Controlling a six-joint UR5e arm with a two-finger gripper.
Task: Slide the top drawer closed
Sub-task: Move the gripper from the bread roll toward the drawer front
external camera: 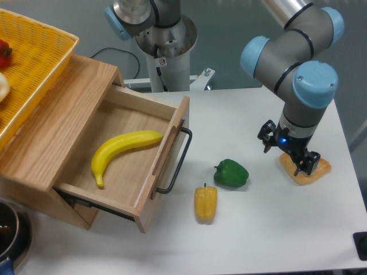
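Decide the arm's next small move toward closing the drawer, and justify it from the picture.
Probably lift the claw and carry it left toward the drawer front. The drawer stands wide open with a banana inside, while the claw hangs far off by the bread, touching neither panel nor handle.

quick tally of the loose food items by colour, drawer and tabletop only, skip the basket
Yellow: 2, banana in the top drawer, yellow pepper on the table
Green: 1, green pepper
Tan: 1, bread slice under the gripper
Total: 4
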